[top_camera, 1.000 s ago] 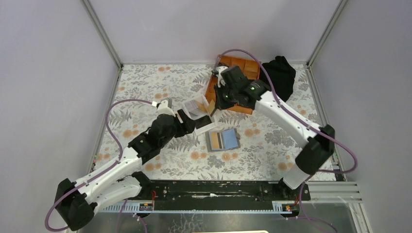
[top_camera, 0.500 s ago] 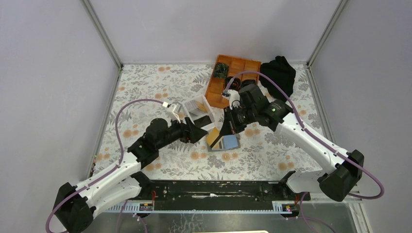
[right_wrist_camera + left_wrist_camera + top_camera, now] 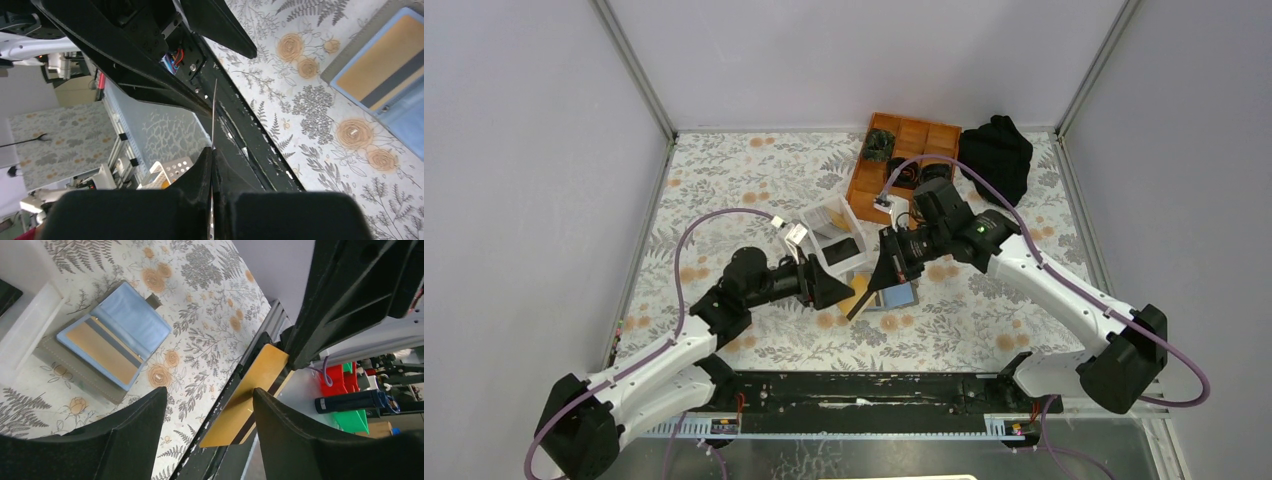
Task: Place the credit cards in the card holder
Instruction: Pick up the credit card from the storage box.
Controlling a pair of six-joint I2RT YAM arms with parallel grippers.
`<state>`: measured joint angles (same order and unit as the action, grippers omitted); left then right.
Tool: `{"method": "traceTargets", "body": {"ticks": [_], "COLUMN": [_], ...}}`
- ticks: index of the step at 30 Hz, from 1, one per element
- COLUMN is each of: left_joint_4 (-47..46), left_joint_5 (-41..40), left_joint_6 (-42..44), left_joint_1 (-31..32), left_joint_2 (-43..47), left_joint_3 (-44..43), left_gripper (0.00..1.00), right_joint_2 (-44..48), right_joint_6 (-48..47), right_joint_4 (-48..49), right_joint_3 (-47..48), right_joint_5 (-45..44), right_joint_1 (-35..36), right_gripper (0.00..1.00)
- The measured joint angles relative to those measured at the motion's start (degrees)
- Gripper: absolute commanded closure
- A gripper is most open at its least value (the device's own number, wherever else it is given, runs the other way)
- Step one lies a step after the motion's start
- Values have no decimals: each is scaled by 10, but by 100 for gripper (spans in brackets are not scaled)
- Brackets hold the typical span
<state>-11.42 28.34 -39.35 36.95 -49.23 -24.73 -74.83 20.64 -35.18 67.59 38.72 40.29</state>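
I am pinching a gold card by one end in my right gripper. Its long axis is slanting down toward my left gripper, which is gaping wide with the card's free end pointing into its gap. The card holder is lying open on the table just under my right gripper, nearer that arm, and is holding a tan card.

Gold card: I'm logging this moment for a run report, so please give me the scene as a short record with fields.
gold card: in the air above the table, pinched at one end
right gripper: shut on the gold card
left gripper: open, pointed at the gold card, not gripping it
card holder: lying open on the table, pale blue inside facing up
tan card: already in the card holder
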Motion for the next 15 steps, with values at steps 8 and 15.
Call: {"method": "traceTargets", "body": {"ticks": [8, 15], "left_joint_4": [-50, -101], "left_joint_5": [48, 89], "left_joint_6": [-18, -46], "left_joint_1": [-14, -30], "left_joint_2": [-16, -36], "left_joint_3": [9, 24], "left_gripper": [44, 55], "right_joint_2": [-28, -33], "right_joint_6": [2, 4], "right_joint_4": [13, 32], "right_joint_3": [-1, -23], "right_joint_5": [42, 79], "right_joint_1": [-13, -43], "right_gripper": [100, 100]}}
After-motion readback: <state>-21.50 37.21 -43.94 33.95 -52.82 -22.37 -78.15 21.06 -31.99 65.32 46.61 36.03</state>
